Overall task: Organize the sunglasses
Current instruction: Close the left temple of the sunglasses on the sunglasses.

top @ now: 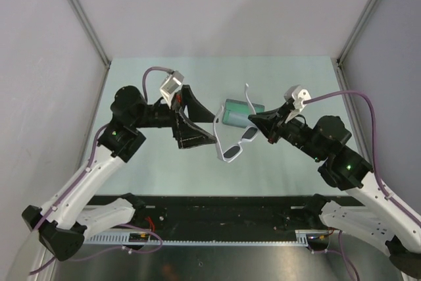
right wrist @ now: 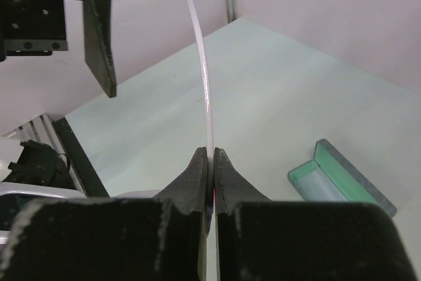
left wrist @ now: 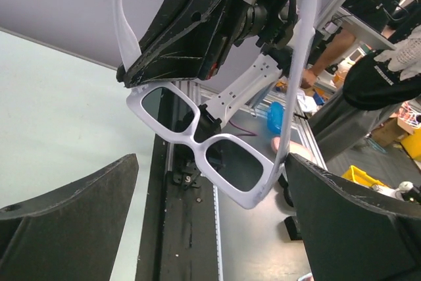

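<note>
The sunglasses (top: 235,145) hang in the air between my two arms, white chunky frame and dark lenses (left wrist: 231,164) facing the left wrist camera. My right gripper (top: 255,121) is shut on one thin white arm (right wrist: 203,77) of the pair, pinched at the fingertips (right wrist: 211,160). My left gripper (top: 208,127) is open, its fingers (left wrist: 72,205) wide on either side below the frame. The other white arm (left wrist: 297,70) runs close beside its right finger (left wrist: 358,222); I cannot tell whether they touch.
An open case with green lining (top: 240,112) lies on the pale table (top: 296,77) behind the sunglasses, also low right in the right wrist view (right wrist: 342,179). Grey walls enclose the table on three sides. A black rail (top: 217,208) runs along the near edge.
</note>
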